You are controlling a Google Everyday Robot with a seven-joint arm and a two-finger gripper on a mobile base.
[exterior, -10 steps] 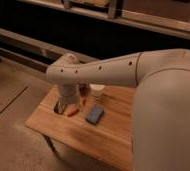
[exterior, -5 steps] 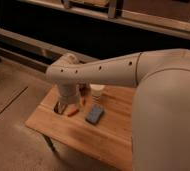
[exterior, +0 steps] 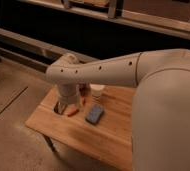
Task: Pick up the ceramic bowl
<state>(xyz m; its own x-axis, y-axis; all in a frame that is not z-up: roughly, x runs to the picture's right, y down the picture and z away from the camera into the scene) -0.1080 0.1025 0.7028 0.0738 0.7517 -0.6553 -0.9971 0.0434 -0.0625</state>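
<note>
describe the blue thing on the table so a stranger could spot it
Find the wooden table under the white arm. Near its middle, in front of the white cup and beside the lowered gripper, lies the blue thing: flat, rectangular, the only blue item there.

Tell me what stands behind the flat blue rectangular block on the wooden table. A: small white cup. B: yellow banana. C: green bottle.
A: the small white cup stands behind the flat blue block; the gripper hangs low over the wooden table at its left end.

Dim, warm light from above: the desk (exterior: 88, 136) glows against darkness, with the end effector (exterior: 63, 106) shadowed over its left end.
</note>
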